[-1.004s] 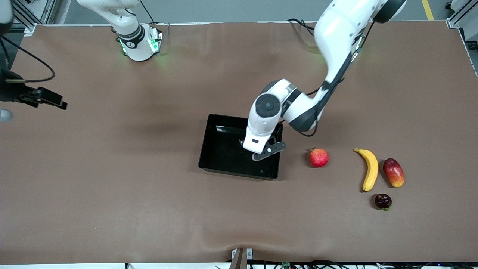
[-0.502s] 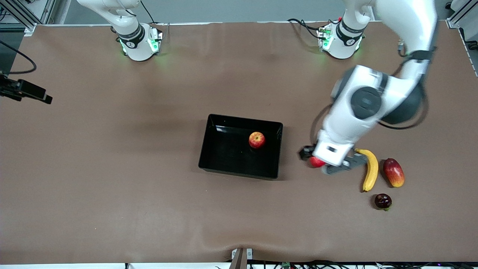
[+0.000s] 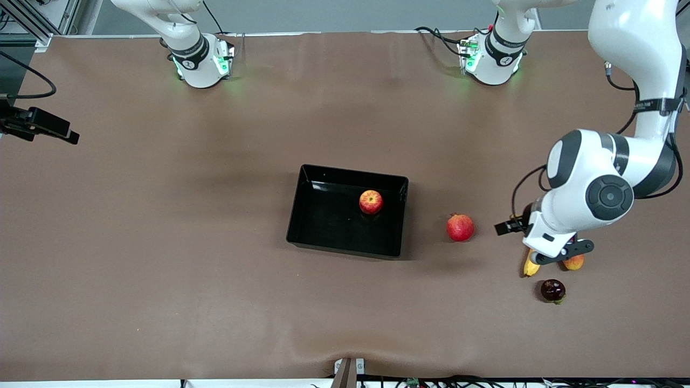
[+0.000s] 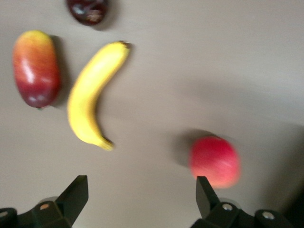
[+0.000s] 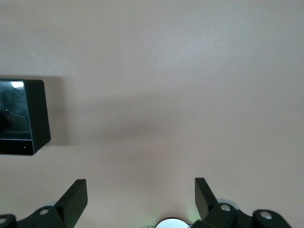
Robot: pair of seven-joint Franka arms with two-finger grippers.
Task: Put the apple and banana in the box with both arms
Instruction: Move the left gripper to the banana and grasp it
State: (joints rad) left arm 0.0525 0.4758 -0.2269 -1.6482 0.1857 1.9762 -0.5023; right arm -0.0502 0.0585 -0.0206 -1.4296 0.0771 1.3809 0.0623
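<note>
We see a dark purple fruit [image 3: 552, 290] lowest down, nearest the front camera, at the left arm's end of the table. Just a bit farther up lie the banana [image 3: 531, 267] and the mango [image 3: 574, 262], side by side. Most of each is hidden by the left arm in the front view. The left wrist view shows the banana [image 4: 92, 94] lying whole on the table, with the mango [image 4: 35, 68] just beside it. The left gripper [image 4: 141, 195] hangs over the banana with its fingers spread wide and nothing between them.

Next we see a round red fruit [image 3: 460, 227] lying between the banana and the box [image 3: 311, 221]. The box sits near the middle of the table. The apple [image 3: 371, 201] lies inside it, toward the side closest to the red fruit.

The right gripper [image 5: 140, 197] waits over bare table at the right arm's end, well apart from the box. Its fingers are spread and hold nothing.
</note>
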